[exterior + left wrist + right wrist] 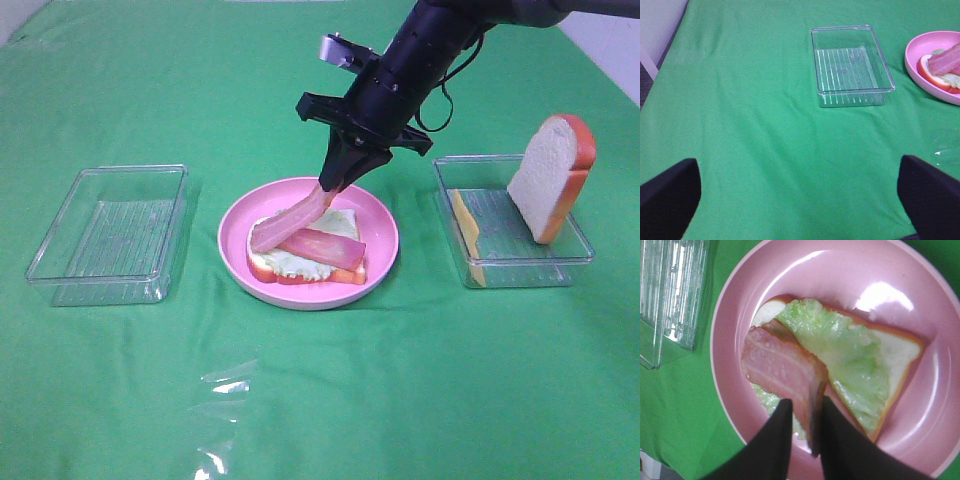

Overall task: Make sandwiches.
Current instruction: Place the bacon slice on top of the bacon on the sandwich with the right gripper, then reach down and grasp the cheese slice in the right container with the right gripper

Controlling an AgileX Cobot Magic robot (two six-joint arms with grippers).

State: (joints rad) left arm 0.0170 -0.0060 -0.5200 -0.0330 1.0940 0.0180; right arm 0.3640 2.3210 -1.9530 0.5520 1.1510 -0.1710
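Observation:
On the pink plate [385, 235] lies the open sandwich: a bread slice with pale green lettuce [290, 265] and one bacon strip [322, 247] flat across it. A second bacon strip [290, 218] slants from the lettuce up into my right gripper [335, 180], which is shut on its upper end. In the right wrist view that strip [780, 365] sits pinched in the right gripper [804, 425] above the lettuce [850, 355]. My left gripper [800, 200] stands open over bare cloth, far from the plate [912, 47].
A clear tray [530, 265] at the right holds an upright bread slice [550, 175] and yellow cheese [466, 228]. An empty clear tray [110, 235] stands left of the plate. Crumpled clear film [225, 385] lies on the green cloth near the front.

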